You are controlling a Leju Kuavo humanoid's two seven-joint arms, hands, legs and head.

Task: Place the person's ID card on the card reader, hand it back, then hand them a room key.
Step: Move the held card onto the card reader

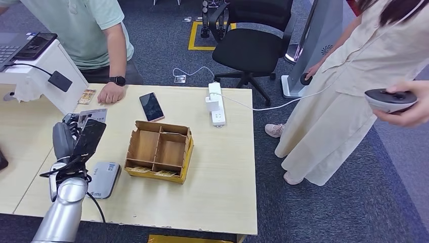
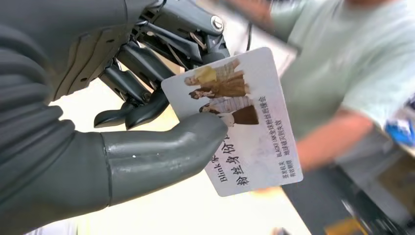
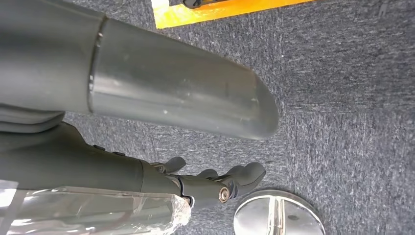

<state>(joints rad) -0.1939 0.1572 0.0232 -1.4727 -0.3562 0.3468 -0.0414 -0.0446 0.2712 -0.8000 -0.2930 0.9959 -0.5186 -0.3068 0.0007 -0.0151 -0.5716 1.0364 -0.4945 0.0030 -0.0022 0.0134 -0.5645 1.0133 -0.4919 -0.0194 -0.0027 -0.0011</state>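
The left robot hand pinched the ID card between thumb and fingers, raised above the bench at its left side — beyond the grey card reader, toward the seated person's hand. The right robot hand hung over the carpet, fingers loosely apart (holding nothing). A wooden divided box sat mid-bench — a phone lay beyond it.

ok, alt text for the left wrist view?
The robot's left hand pinches a white ID card between its thick grey thumb and dark fingers, the card's printed figures and text facing the camera. Behind it, blurred, a person in a pale green shirt and the light wooden table.
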